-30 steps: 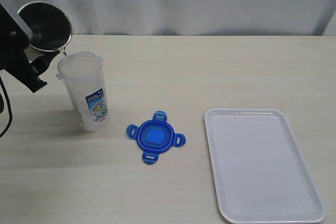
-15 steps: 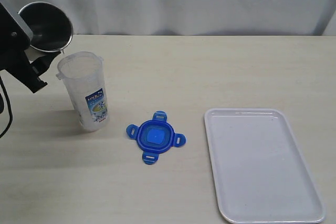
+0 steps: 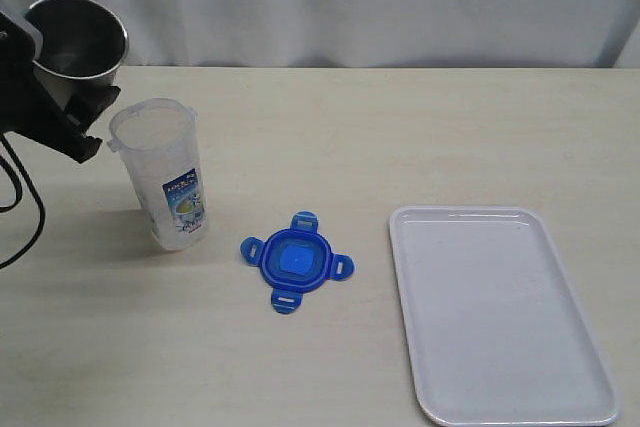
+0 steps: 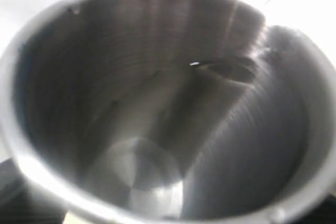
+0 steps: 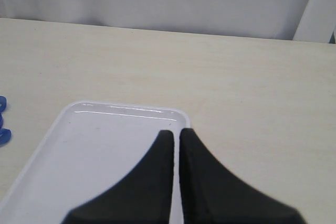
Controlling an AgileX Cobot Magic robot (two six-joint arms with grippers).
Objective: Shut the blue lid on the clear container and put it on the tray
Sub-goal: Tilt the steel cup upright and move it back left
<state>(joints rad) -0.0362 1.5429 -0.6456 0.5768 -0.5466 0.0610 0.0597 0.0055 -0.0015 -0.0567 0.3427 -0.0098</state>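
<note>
Blue lid (image 3: 296, 261) lies flat on the table (image 3: 420, 137) in the near half of my exterior view, its four flaps spread outward, touching nothing. It sits between the tray (image 3: 500, 327) and the clear container (image 3: 165, 172) and apart from both; the tray is on its right and reaches closest to the front edge, with only its bare white floor showing. The right wrist view shows the right gripper (image 5: 176, 132) held up on the near side of that tray. Its two black fingers are drawn together with just a thin slit between them, and they have hold of nothing. At the edge of that same view I can make out two blue flaps of the lid. Farther back and to the left of the lid, the container stands upright on the table with its mouth open and its printed label (image 3: 186, 197) turned toward the camera. Just behind and above its rim, the left gripper (image 3: 78, 117) is clamped on a metal cup (image 3: 78, 39), which it holds off the table, nearly upright and close to the container's top edge. The left wrist view is filled with the cup's brushed grey inside, and I cannot tell whether any liquid is in it. A pale curtain (image 3: 350, 7) hangs behind the table.
</note>
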